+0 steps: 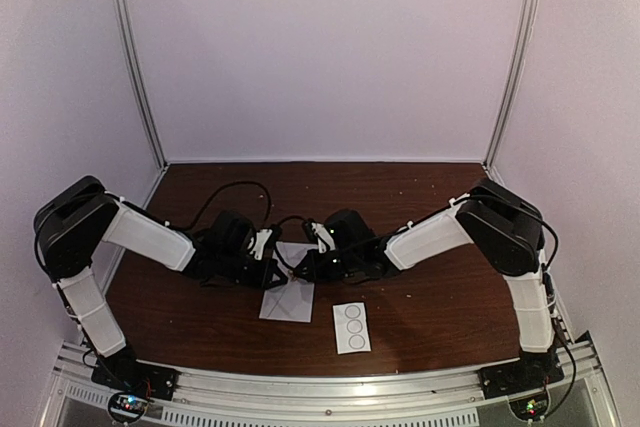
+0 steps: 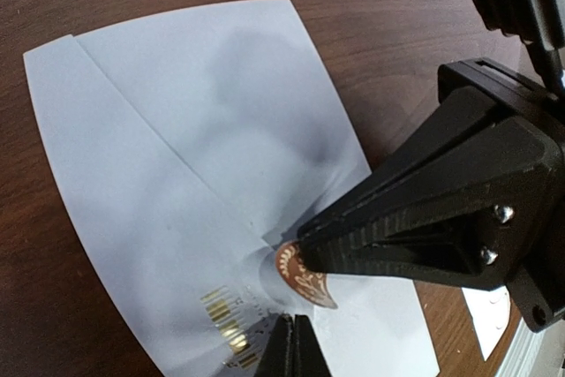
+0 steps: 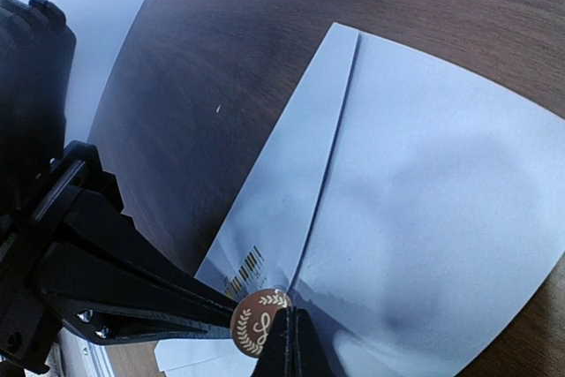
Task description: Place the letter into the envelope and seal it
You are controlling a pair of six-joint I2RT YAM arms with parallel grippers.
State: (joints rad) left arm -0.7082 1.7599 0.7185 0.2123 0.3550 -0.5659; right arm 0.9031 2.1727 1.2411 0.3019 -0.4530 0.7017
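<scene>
While both arms lean in over the middle of the table (image 1: 420,207), the left gripper (image 2: 291,352) and the right gripper (image 3: 290,343) meet tip to tip, each with its fingers pressed together and no gap showing. Right under those tips lies the envelope (image 2: 177,174), flat on the wood, flap side up, its fold lines running in toward the spot where the two grippers meet. And there, between the two noses, sits a round brown seal sticker (image 3: 259,324) with a gold wreath printed on it: the left gripper's point touches it from one side, and the right gripper's point is just beside it on the other. Whether either pair of fingers actually pinches the sticker or merely presses on it is hard to say from these angles. A small gold barcode (image 2: 225,320) shows on the paper just beside the left fingertips. Off on the right gripper's side, nearer the arm bases and apart from the envelope, a white sticker strip (image 1: 351,328) with three circles lies on the table.
</scene>
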